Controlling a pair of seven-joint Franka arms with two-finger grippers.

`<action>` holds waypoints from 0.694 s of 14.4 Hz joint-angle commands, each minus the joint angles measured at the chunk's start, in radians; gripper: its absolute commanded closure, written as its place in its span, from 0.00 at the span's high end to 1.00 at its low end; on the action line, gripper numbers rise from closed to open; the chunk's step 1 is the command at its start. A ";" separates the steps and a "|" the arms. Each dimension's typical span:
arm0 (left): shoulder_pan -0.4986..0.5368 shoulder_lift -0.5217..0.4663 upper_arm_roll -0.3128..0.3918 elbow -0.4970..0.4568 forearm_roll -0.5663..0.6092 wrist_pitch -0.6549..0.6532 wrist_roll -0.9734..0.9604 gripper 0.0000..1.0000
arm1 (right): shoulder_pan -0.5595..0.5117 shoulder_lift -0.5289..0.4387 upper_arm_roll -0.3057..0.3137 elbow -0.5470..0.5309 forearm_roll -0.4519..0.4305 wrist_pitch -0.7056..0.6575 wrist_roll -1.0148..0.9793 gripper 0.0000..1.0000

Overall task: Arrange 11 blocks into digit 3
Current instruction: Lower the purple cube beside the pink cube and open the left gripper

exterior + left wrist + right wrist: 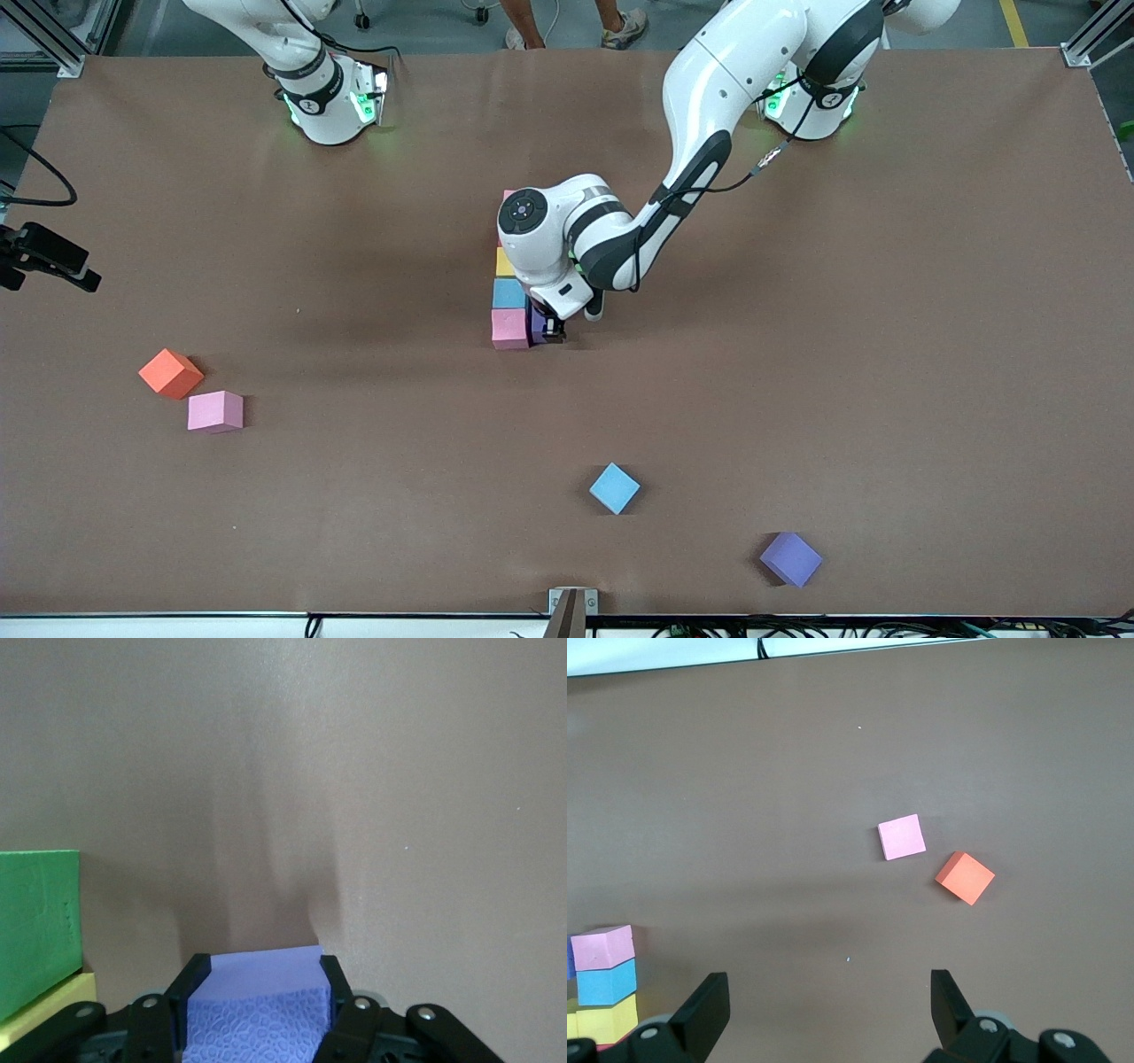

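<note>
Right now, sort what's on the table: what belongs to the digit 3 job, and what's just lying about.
For the job:
- partly built figure at mid-table
- purple block, clamped in the left pincer beside the figure's pink block
- loose pink block
- loose light blue block
- loose purple block
- loose orange block

Lying about:
- nothing

- You have a column of cubes at the middle of the table. It runs from the arms' edge toward the front camera's edge.
- The gripped cube sits just beside the column's nearest cube, toward the left arm's end, with the left gripper clamped on it.
- Near the right arm's end, the first loose cube lies just beside the second loose cube, which is nearer the front camera.
- The third loose cube lies toward the middle of the front edge.
- The fourth loose cube lies nearer that edge, toward the left arm's end.
</note>
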 commanded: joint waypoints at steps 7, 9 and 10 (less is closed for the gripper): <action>-0.038 0.035 0.061 0.056 0.020 0.026 -0.035 0.22 | -0.022 -0.021 0.022 -0.009 -0.019 -0.012 -0.011 1.00; -0.040 0.035 0.061 0.056 0.018 0.030 -0.032 0.22 | -0.023 -0.021 0.022 -0.009 -0.019 -0.011 -0.011 1.00; -0.040 0.035 0.060 0.056 0.018 0.030 -0.027 0.22 | -0.023 -0.021 0.022 -0.009 -0.019 -0.011 -0.011 1.00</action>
